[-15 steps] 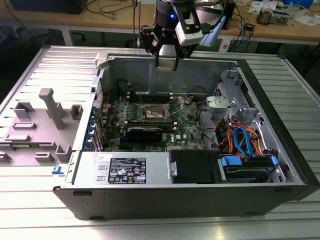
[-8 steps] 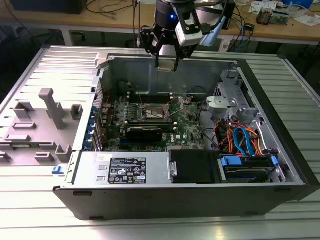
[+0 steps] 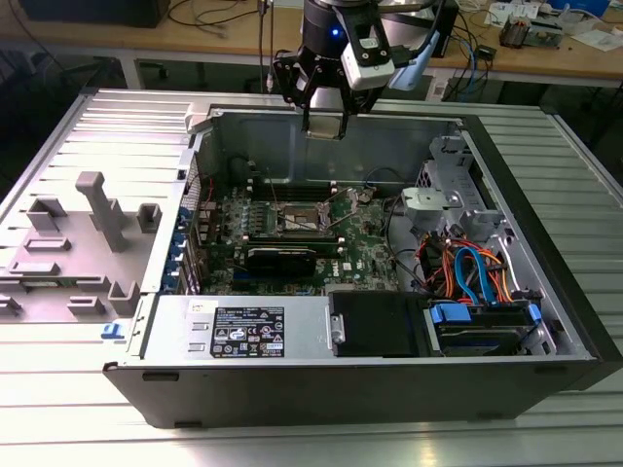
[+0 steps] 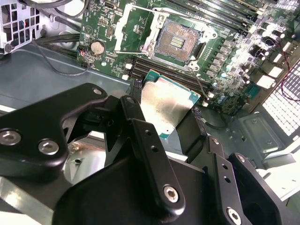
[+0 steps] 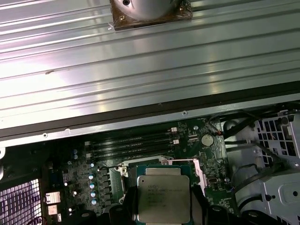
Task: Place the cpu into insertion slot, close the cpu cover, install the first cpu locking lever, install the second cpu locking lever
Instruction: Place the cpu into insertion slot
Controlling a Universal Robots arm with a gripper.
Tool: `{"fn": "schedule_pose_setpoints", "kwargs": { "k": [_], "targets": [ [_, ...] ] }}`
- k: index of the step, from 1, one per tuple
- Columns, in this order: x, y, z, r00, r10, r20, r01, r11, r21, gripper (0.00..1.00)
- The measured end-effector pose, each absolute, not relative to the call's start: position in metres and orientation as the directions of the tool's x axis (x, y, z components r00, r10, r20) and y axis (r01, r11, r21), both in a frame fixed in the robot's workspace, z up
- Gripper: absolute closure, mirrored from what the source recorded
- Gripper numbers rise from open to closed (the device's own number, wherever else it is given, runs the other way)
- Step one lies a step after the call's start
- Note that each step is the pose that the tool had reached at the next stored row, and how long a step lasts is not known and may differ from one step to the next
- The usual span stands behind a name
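My gripper (image 3: 325, 125) hangs above the back wall of the open computer case, shut on the cpu (image 3: 325, 132). In both wrist views the cpu (image 4: 166, 101) (image 5: 163, 197) is a silver-topped square chip clamped between the black fingers (image 4: 136, 117). The insertion slot (image 4: 180, 40) lies open on the green motherboard, its dark pin field bare. It sits well below the chip, near the board's middle (image 3: 300, 222). The cpu cover (image 4: 121, 28) is swung open beside the socket, with thin wire levers raised around it.
Long black memory slots (image 5: 131, 143) run beside the socket. A black card (image 3: 280, 258) lies on the board's near side. The power supply (image 3: 243, 331) and a drive cage with orange and blue cables (image 3: 472, 277) fill the case's front and right. Grey fixtures (image 3: 102, 209) stand outside on the left.
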State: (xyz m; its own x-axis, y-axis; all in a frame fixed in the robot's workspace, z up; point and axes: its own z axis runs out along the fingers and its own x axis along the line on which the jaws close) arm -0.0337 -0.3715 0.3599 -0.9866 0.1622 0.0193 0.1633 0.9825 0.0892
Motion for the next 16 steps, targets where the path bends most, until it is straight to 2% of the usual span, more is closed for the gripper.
{"fn": "schedule_pose_setpoints", "kwargs": {
  "k": [16],
  "targets": [
    [-0.0337,-0.3716,0.3599,-0.98,0.2,0.019,0.201,0.976,0.089,0.45]
  ]
}}
